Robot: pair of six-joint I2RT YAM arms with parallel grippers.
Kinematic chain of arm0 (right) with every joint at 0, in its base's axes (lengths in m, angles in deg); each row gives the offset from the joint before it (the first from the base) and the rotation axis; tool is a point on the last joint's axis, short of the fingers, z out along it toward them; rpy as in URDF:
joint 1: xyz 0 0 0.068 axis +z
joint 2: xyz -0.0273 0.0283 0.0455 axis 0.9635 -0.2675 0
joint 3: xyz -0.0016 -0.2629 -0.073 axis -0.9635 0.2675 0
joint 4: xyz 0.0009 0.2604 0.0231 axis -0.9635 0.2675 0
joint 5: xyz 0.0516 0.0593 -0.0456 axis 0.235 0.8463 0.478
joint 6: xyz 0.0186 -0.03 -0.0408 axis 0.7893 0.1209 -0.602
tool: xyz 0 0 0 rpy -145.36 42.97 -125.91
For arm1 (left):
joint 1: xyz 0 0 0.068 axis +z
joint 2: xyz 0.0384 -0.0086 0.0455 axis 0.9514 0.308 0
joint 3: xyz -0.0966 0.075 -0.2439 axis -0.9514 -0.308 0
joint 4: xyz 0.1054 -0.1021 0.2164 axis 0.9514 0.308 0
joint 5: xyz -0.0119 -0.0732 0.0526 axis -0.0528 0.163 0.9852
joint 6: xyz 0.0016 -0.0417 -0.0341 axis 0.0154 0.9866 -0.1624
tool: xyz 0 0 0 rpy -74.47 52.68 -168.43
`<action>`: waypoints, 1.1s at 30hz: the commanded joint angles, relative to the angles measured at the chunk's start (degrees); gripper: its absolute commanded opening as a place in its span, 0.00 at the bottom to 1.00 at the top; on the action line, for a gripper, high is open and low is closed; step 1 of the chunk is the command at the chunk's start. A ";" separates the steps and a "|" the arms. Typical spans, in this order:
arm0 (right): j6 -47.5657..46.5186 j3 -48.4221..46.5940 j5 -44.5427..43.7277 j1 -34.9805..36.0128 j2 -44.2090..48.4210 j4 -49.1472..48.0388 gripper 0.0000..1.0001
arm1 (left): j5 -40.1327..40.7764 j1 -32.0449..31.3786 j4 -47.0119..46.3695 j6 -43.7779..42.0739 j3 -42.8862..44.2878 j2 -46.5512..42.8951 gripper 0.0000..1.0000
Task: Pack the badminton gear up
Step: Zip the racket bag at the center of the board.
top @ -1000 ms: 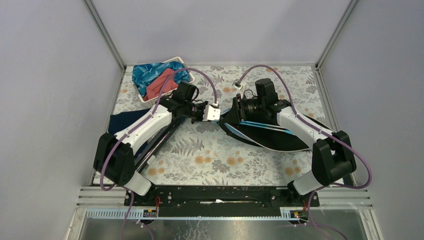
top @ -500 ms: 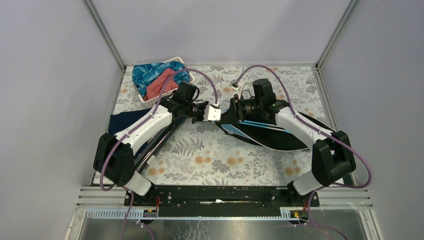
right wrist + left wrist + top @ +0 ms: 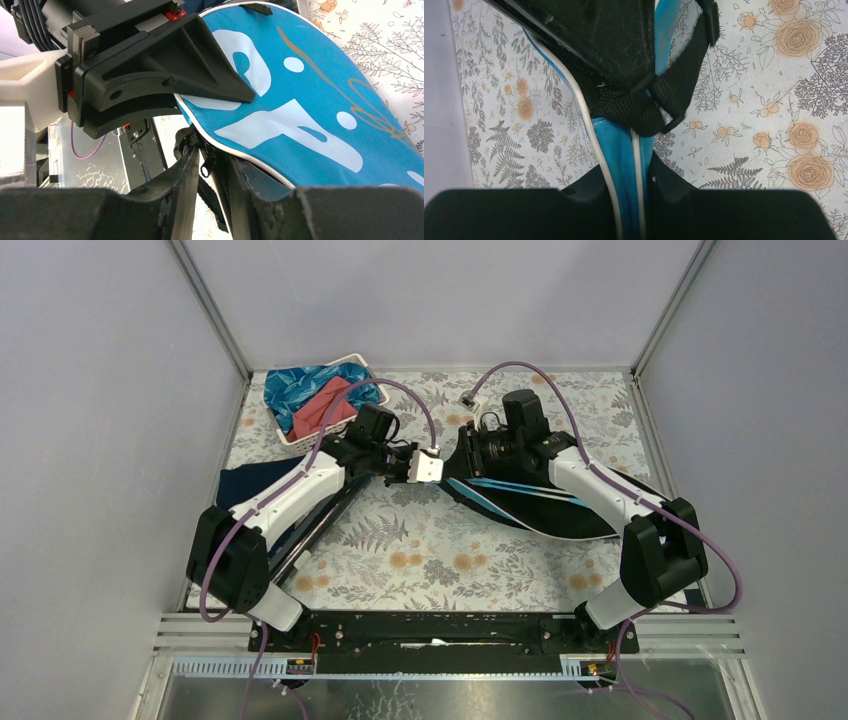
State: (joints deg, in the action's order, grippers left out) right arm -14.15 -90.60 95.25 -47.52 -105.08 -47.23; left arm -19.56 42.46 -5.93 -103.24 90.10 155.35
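Note:
The blue racket-shaped bag [image 3: 540,502] with white lettering lies across the right half of the table, its narrow end raised between the two arms. My left gripper [image 3: 629,172] is shut on that narrow end, pinching blue fabric [image 3: 621,145] and white piping; a black strap loop [image 3: 644,112] hangs just beyond it. My right gripper [image 3: 212,165] is at the bag's edge right beside the left one, its jaws apart, with the zipper pull [image 3: 206,167] and zipper track between them. The bag's lettered face [image 3: 310,100] fills the right wrist view. A long black tube [image 3: 318,530] lies under the left arm.
A white basket [image 3: 372,383] with blue and red cloths stands at the far left corner. A navy cloth [image 3: 245,483] lies at the left edge beneath the left arm. Grey walls close in on both sides.
The right gripper has shifted a little left and further back along the bag's edge, and its jaws have narrowed. The bag lies much as before. The left arm has kept its grip and place.

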 commanded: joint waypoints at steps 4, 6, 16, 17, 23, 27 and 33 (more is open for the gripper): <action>-2.93 -4.19 -3.04 0.42 1.07 0.30 0.25 | -0.99 -1.16 1.12 1.11 -2.10 0.37 0.00; -3.83 -4.61 -3.42 0.39 1.38 1.23 0.21 | -0.74 -1.16 1.07 0.92 -2.40 0.23 0.00; -10.85 -6.96 -6.51 0.45 2.61 7.34 0.05 | 1.26 -1.15 1.10 0.17 -3.46 -1.02 0.00; -11.72 -7.28 -6.89 0.42 2.78 8.05 0.03 | 1.45 -1.16 1.41 -0.16 -3.47 -1.17 0.00; -15.60 -8.47 -9.20 0.39 2.58 11.64 0.00 | 2.45 -1.16 2.93 -1.38 -3.44 -1.60 0.00; -17.69 -8.40 -11.44 0.31 2.45 13.29 0.00 | 3.67 -1.16 4.28 -2.37 -3.41 -2.27 0.00; -18.53 -7.34 -12.36 -0.12 2.85 13.49 0.00 | 4.36 -1.07 5.34 -2.96 -3.49 -2.53 0.00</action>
State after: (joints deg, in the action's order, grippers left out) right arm -29.56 -96.37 89.39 -46.25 -104.64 -34.03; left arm -16.46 41.43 -7.35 -105.23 88.51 154.30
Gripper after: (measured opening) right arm 0.092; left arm 0.259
